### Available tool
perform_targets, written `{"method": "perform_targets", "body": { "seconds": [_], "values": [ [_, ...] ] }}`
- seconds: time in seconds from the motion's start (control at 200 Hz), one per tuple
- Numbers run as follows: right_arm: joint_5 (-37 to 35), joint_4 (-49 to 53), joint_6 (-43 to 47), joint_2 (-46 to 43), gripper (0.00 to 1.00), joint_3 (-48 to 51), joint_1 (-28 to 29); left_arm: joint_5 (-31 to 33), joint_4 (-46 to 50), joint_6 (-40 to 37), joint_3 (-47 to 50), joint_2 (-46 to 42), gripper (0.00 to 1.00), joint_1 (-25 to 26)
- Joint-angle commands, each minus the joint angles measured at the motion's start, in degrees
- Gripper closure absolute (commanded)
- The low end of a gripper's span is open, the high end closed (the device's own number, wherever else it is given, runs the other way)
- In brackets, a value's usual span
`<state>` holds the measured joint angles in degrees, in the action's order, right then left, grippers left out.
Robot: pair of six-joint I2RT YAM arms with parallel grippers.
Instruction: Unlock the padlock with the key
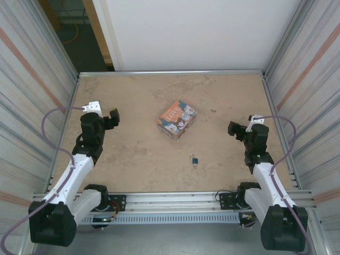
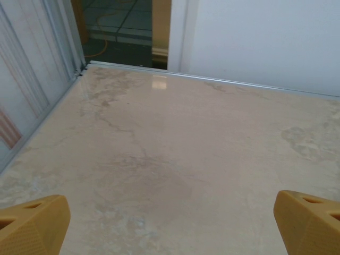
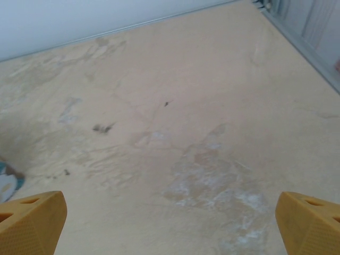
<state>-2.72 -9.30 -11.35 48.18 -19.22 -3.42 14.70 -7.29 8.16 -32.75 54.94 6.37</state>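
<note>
Currently, the tiny blue padlock with a small silvery metal part (image 1: 195,160) lies on the beige, marble-patterned counter (image 1: 133,164). It is nearest the arm bases, slightly right of centre, and touches nothing else. At this size the key cannot be told apart from the silvery part. A descent planned without first locating the key may land on the wrong piece.

Farther out, the right end effector (image 1: 234,129) hangs to the right of the padlock, well apart from it. It is spread fully wide and holds nothing, and its yellow textured fingers (image 3: 32,223) frame bare counter. Wide jaws closing on so small an object may nudge it sideways or pinch it askew.

On the opposite side, the left end effector (image 1: 111,118) is equally wide and empty, also well apart from the padlock. If neither arm braces the padlock body, it is likely to spin with the key instead of opening.

Between the two end effectors, beyond the padlock, sits the colourful rectangular "LOVE" tin (image 1: 177,119). An arm swinging inward at low height may clip it.
</note>
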Motion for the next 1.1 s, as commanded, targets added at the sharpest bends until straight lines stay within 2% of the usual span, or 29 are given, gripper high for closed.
{"method": "perform_targets", "body": {
  "seconds": [0.0,0.225,0.436,0.626,0.752,0.822,0.902,0.967,1.012,1.097],
  "values": [
    [-1.41,-7.87,2.34,1.22,0.01,1.18,-1.56,1.62,-6.24,-2.19,2.17,2.64,0.01,-2.22],
    [0.45,-18.68,2.37,8.15,0.01,3.82,-2.56,-0.24,-14.77,-6.49,3.55,12.48,0.01,-3.01],
    [1.68,-28.06,4.73,18.17,0.01,4.94,-2.64,-3.12,-22.49,-8.46,5.56,20.67,0.01,-2.95],
    [5.11,-35.44,5.48,24.33,0.01,3.95,-2.98,-5.53,-34.66,-10.51,10.26,24.71,0.01,-3.02],
    [9.78,-36.0,5.38,26.53,0.01,2.7,-3.33,-8.48,-43.07,-11.59,12.84,29.49,0.01,-3.02],
    [10.7,-41.49,5.0,28.77,0.01,4.21,-3.3,-9.25,-49.45,-12.58,14.13,32.38,0.01,-2.96],
    [11.3,-45.94,4.68,31.88,0.01,5.05,-3.33,-9.69,-44.66,-12.08,13.41,30.69,0.01,-3.09],
    [11.43,-47.82,5.14,34.4,0.01,4.73,-2.87,-9.07,-44.46,-12.18,12.33,31.77,0.01,-3.12],
    [11.42,-48.84,5.66,36.1,0.01,4.37,-2.41,-8.45,-39.87,-11.67,10.09,31.66,0.01,-3.16],
    [11.65,-49.32,6.57,39.68,0.01,2.83,-1.75,-11.7,-39.29,-10.72,9.77,31.69,0.01,-4.89]
  ]
}}
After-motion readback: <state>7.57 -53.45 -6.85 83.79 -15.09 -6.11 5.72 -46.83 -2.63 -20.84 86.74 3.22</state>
